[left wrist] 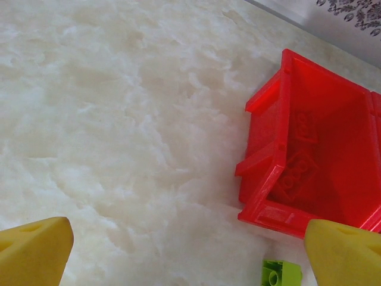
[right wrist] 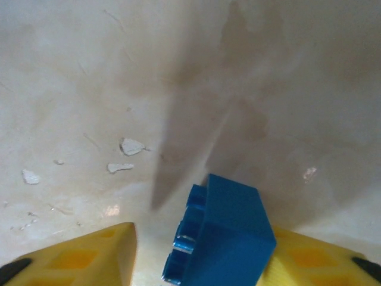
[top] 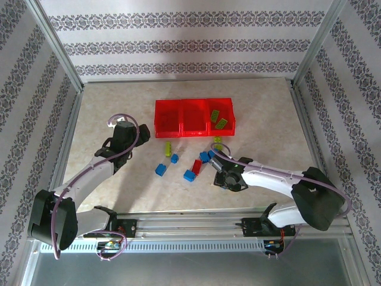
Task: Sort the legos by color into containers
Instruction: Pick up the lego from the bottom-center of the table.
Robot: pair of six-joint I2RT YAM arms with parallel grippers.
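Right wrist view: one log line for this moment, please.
right gripper: open, blue lego between fingers | left gripper: open, empty, beside containers | loose legos on table

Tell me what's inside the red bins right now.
The right bin holds two green bricks. The left bin holds at least two red bricks. The middle bin's contents cannot be told; red bricks would blend into its red floor.

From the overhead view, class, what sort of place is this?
Probably a robot test cell: left arm and right arm bolted to a rail, aluminium frame posts enclosing a marble-look table, red bin tray and Lego bricks.
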